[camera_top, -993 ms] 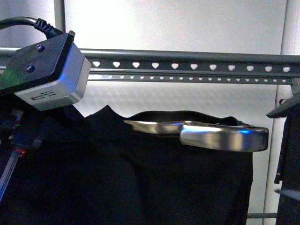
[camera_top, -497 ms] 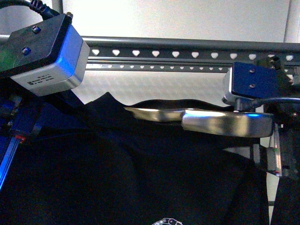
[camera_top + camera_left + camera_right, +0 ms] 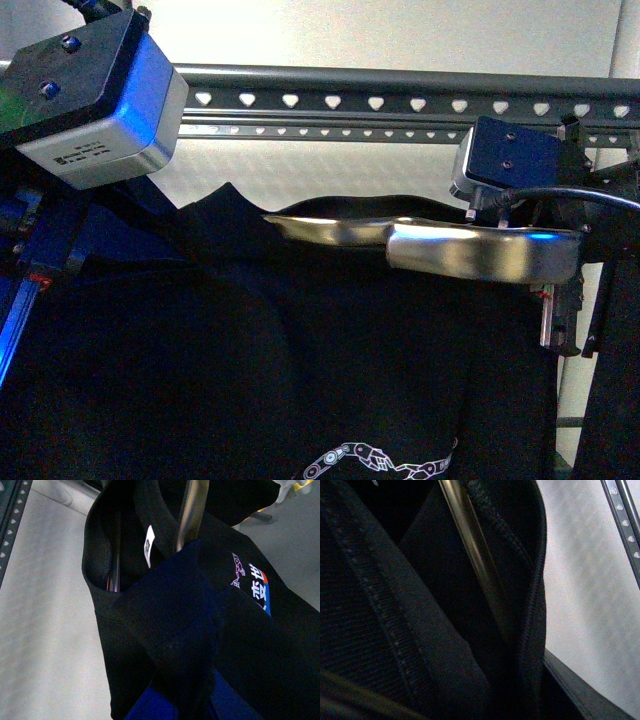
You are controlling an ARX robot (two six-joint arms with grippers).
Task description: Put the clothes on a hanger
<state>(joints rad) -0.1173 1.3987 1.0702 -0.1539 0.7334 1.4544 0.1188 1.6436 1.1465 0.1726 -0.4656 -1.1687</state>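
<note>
Item: black T-shirt [image 3: 300, 380] — held up between both arms, on the near side of and below the rack rail [image 3: 400, 103], collar around a shiny metal bar [image 3: 470, 255]. Left claw, right claw: buried in cloth, closure cannot be told. Step, likely: working the collar over that bar, the hanger. Next — draw the shirt down over the hanger.

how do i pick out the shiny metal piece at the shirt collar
Find the grey rail with heart-shaped holes across the top of the front view. Below it is the black T-shirt; the shiny metal piece crosses its collar, the only curved, mirror-bright bar there.
</note>
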